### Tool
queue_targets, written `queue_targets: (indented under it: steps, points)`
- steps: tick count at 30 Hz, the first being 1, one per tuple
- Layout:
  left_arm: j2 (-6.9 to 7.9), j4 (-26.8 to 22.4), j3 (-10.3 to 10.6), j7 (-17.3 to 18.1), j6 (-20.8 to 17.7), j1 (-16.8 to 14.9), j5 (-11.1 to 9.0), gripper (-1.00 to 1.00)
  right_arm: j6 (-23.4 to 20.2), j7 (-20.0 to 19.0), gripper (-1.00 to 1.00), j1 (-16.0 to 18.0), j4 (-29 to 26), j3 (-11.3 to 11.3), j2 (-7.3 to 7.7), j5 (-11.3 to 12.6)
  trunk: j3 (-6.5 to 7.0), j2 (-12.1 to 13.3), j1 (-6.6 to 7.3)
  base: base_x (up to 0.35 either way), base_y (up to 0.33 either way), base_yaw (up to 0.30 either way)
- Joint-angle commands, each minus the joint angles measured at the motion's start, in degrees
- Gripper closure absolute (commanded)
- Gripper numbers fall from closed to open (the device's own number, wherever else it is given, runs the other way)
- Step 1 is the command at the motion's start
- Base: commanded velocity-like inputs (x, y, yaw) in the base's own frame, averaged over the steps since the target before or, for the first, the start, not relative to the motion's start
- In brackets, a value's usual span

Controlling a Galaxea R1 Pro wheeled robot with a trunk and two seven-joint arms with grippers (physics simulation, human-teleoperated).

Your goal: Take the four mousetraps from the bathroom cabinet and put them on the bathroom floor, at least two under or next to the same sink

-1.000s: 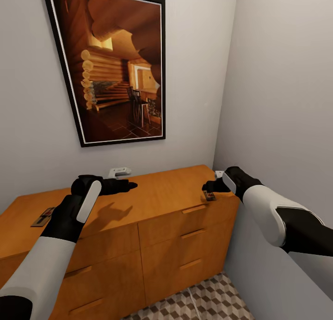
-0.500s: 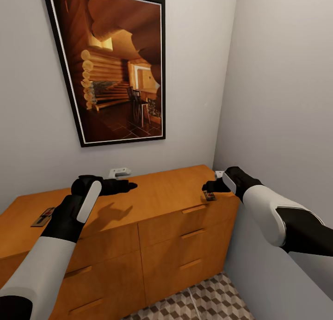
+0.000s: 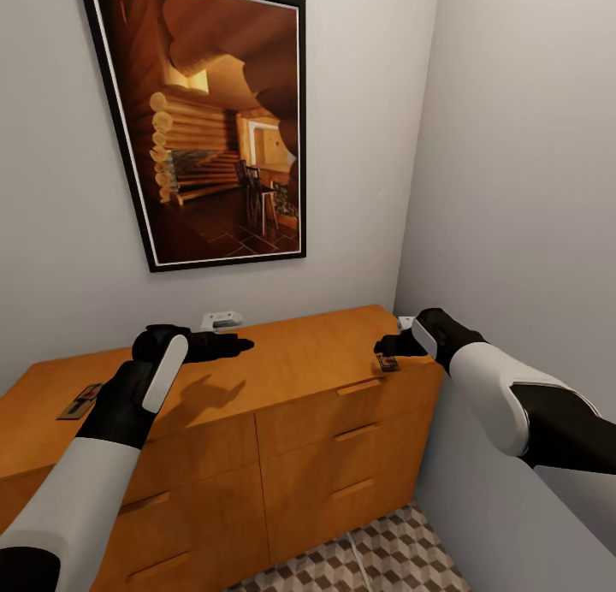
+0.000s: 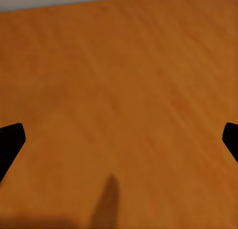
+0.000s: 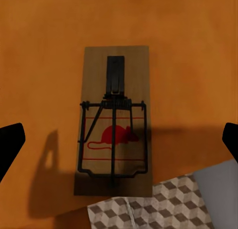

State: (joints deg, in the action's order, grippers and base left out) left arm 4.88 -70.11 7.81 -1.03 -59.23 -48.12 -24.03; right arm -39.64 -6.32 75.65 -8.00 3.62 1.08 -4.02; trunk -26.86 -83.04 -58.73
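Far-left trap: a small flat brown wooden mousetrap with dark metal parts [image 3: 79, 400] is lying on the smooth top of the wide orange-brown wooden cabinet [image 3: 299, 361], near its left end, partly hidden behind the left forearm.

Left gripper [image 3: 242, 344]: you are holding it over bare cabinet top near the back wall; its black fingertips [image 4: 11, 142] are sitting wide apart at the wrist view's edges, nothing between them.

Arm item: a small white piece [image 3: 221, 319] is showing just beyond that gripper, part of your own left arm.

Right trap: a second flat wooden mousetrap with a red mouse print and black wire bar [image 5: 114, 120] is lying flat at the cabinet's front right corner, one short end at the edge, with the cube-patterned tiled floor [image 5: 148, 209] showing below.

Right gripper [image 3: 385, 349]: you are hovering it right above this trap, jaws spread wide either side, not touching it.

Handling: the board is likely light, stiff and thin; you are probably best pinching across the long wooden edges, clear of the wire bar, which may snap. Sitting at the edge, it may slide off if nudged.
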Motion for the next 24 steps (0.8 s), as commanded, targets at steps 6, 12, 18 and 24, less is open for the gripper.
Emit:
queue_targets:
  steps: [6, 12, 18, 24]
  points:
    - [0.05, 0.0, 0.1, -0.1, -0.2, 0.0, -0.1, -1.0, -0.2, -0.3, -1.0, 0.0, -0.1, 0.3, -0.04, -0.5, -0.07, 0.0, 0.0, 0.0, 0.0, 0.0]
    - [0.05, 0.0, 0.1, -0.1, -0.2, 0.0, -0.1, -1.0, -0.1, -0.3, -1.0, 0.0, -0.1, 0.3, 0.0, -0.5, -0.07, 0.0, 0.0, 0.0, 0.0, 0.0]
    - [0.05, 0.0, 0.1, -0.1, -0.2, 0.0, -0.1, -1.0, -0.1, -0.3, -1.0, 0.0, -0.1, 0.3, 0.1, -0.5, -0.07, 0.0, 0.0, 0.0, 0.0, 0.0]
    - [0.05, 0.1, 0.1, -0.1, -0.2, 0.0, -0.1, -1.0, -0.1, -0.3, -1.0, 0.0, -0.1, 0.3, 0.08, -0.5, -0.07, 0.0, 0.0, 0.0, 0.0, 0.0]
